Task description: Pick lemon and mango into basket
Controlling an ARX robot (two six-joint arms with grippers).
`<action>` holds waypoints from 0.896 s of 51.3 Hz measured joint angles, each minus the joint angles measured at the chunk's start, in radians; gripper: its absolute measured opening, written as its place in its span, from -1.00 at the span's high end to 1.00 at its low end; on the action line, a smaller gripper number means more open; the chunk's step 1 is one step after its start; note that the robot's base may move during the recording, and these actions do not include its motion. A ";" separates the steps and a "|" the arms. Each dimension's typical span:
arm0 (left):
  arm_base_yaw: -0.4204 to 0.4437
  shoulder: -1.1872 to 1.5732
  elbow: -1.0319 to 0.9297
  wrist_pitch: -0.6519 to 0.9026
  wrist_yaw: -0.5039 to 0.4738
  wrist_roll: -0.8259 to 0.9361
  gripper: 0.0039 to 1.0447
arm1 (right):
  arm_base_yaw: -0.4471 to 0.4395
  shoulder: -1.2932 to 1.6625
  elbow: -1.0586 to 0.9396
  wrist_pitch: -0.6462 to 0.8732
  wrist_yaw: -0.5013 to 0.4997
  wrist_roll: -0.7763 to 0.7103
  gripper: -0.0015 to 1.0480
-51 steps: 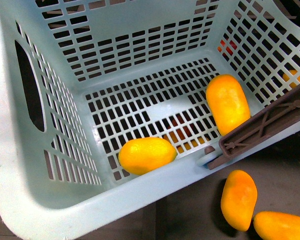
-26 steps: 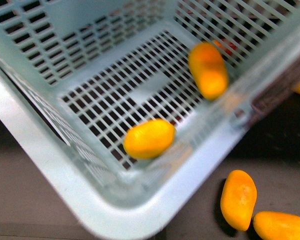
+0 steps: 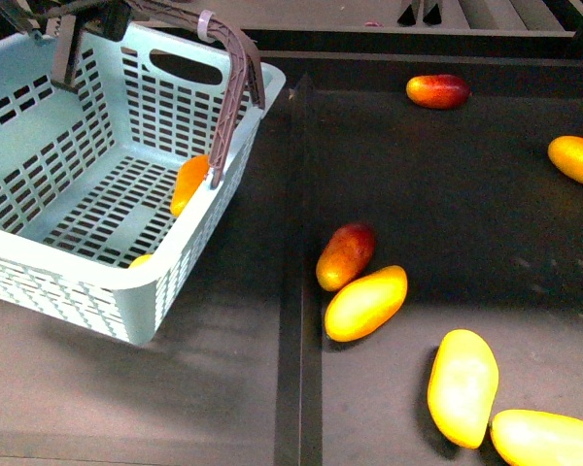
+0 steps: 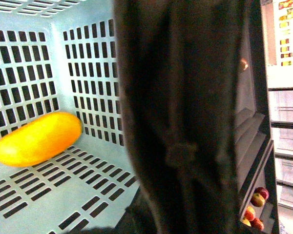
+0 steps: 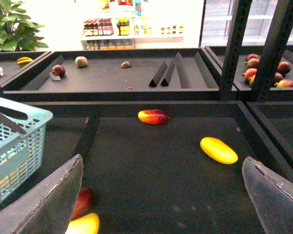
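The aqua basket (image 3: pixel 39 267) hangs tilted at the left of the front view, its brown handle (image 3: pixel 235 68) swung up. My left gripper (image 3: pixel 73 15) is shut on that handle at the top left. In the left wrist view the handle (image 4: pixel 185 122) fills the middle as a dark blur. A long orange-yellow mango (image 3: pixel 189 183) lies inside against the right wall and also shows in the wrist view, mango (image 4: pixel 36 139). A sliver of yellow, the lemon (image 3: pixel 141 259), peeks over the near rim. My right gripper (image 5: pixel 161 204) is open above the dark tray, holding nothing.
Loose mangoes lie in the black tray (image 3: pixel 447 214): a red-blushed one (image 3: pixel 346 255), yellow ones (image 3: pixel 366 303) (image 3: pixel 462 386) (image 3: pixel 544 437) (image 3: pixel 576 160) and a red one (image 3: pixel 437 90). A raised tray edge (image 3: pixel 291 320) runs beside the basket. Shelf posts (image 5: pixel 278 44) stand on the right.
The basket filled the front view close up; now it sits smaller at the left with its handle raised. Both fruits have slid toward its right and near walls.
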 joint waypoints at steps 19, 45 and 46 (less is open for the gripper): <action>0.036 0.091 0.028 0.084 0.026 -0.045 0.93 | 0.000 0.000 0.000 0.000 0.000 0.000 -0.83; 0.044 -0.211 -0.267 0.024 -0.154 -0.130 -0.57 | 0.000 0.000 0.000 0.000 0.000 0.000 -0.83; 0.045 -0.231 -0.278 0.007 -0.159 -0.129 -0.63 | 0.000 0.000 0.000 0.000 0.000 0.000 -0.83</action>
